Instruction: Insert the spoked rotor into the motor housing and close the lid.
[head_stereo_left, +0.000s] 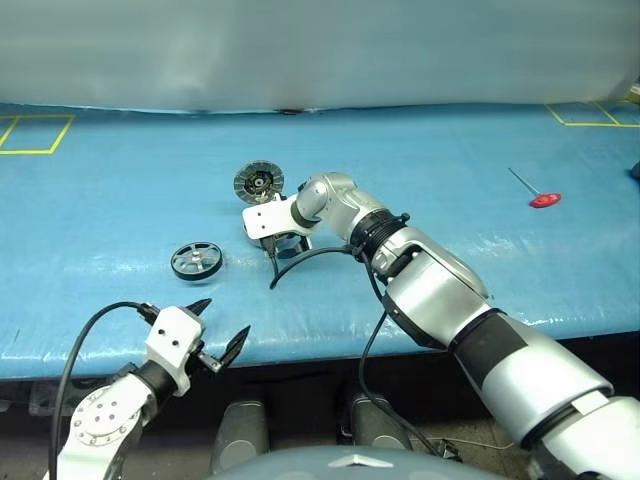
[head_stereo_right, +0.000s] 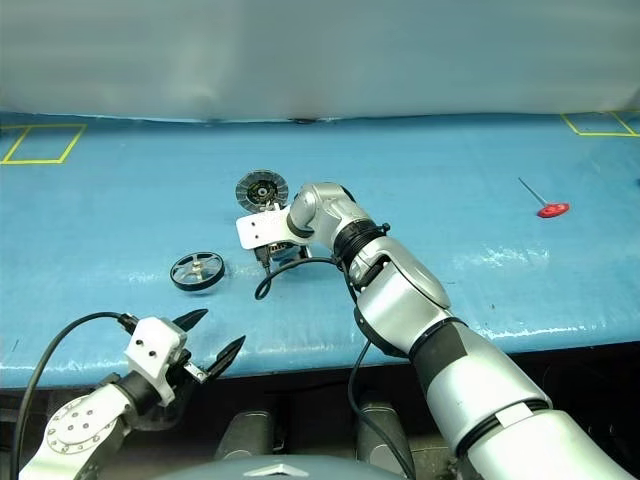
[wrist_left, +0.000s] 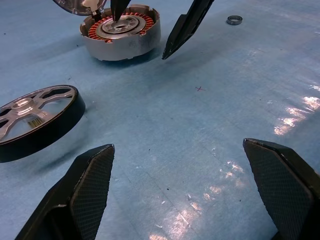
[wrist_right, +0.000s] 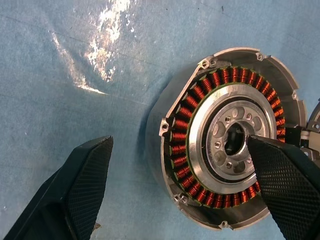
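Observation:
The motor housing (wrist_right: 220, 135) stands open on the blue table, with copper windings ringing a metal hub. Its lid (head_stereo_left: 259, 182) is tipped up behind it, segmented face showing. My right gripper (wrist_right: 177, 187) hangs open just above the housing, one finger over the hub and the other past the housing's rim. The spoked rotor (head_stereo_left: 196, 260) lies flat on the table to the left of the housing, dark rim and silver spokes up. My left gripper (head_stereo_left: 220, 328) is open and empty near the table's front edge, short of the rotor (wrist_left: 35, 117).
A small metal ring (wrist_left: 234, 20) lies on the table beyond the housing. A red-handled tool (head_stereo_left: 545, 198) rests at the far right. Yellow tape squares (head_stereo_left: 35, 133) mark the back corners. A black cable (head_stereo_left: 300, 258) loops from my right wrist beside the housing.

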